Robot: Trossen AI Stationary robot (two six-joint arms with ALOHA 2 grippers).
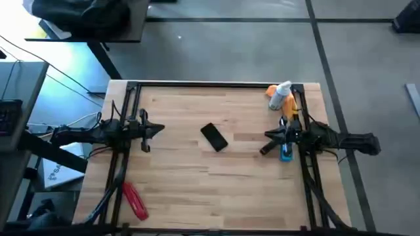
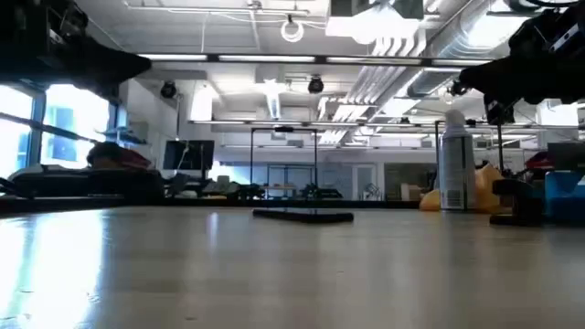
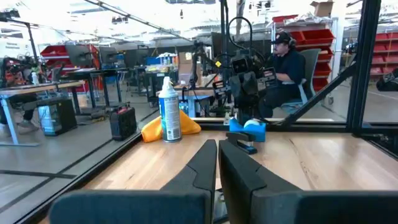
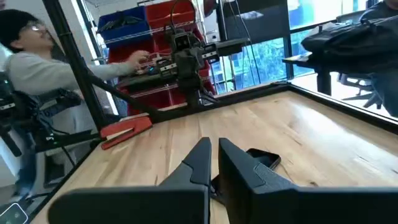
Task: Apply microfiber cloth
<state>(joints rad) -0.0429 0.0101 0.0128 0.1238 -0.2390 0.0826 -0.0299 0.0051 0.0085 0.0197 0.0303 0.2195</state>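
My wooden table [image 1: 197, 183] carries a black phone [image 1: 214, 137] near centre. The microfiber cloth [image 1: 273, 92] and white spray bottle [image 1: 282, 97] lie at the far right corner. A red tool [image 1: 134, 199] lies near left.

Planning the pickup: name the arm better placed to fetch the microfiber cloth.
Right. The microfiber cloth lies behind the spray bottle at the table's far right corner, close to the right gripper; the left gripper waits across the table.
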